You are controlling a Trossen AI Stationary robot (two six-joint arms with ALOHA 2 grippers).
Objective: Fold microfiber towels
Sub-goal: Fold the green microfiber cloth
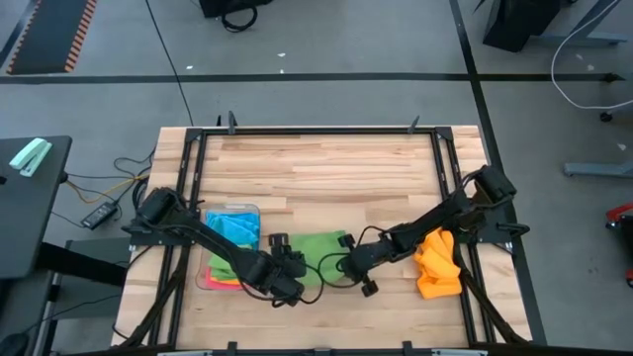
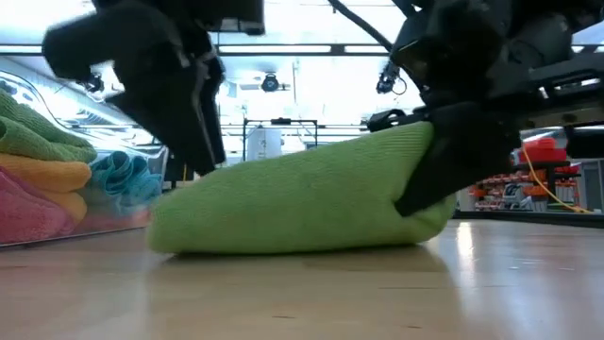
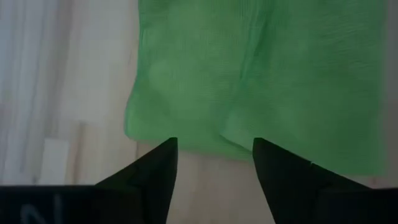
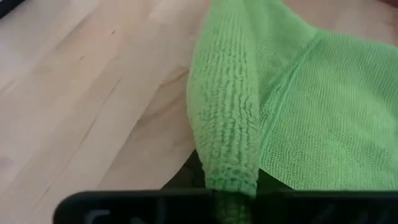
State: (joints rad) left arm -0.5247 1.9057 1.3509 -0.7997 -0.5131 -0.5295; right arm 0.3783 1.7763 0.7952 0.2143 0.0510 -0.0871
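My right claw point(image 1: 346, 265) pinches a raised fold of the green towel point(image 1: 318, 249) (it lies on the table point(image 1: 326, 168)); my left claw point(image 3: 214, 163), spread, hovers beside it.

A green towel point(image 2: 302, 194) lies in a low folded mound across the middle of the wooden surface point(image 2: 377, 293). My right end effector point(image 2: 444, 179) presses into its raised end, with cloth bunched around the dark fingers. My left end effector point(image 2: 189, 123) comes down behind the mound's other end. Off to that side, folded green, orange and pink towels point(image 2: 38, 184) sit stacked, with a crumpled blue towel point(image 2: 123, 175) beside them.
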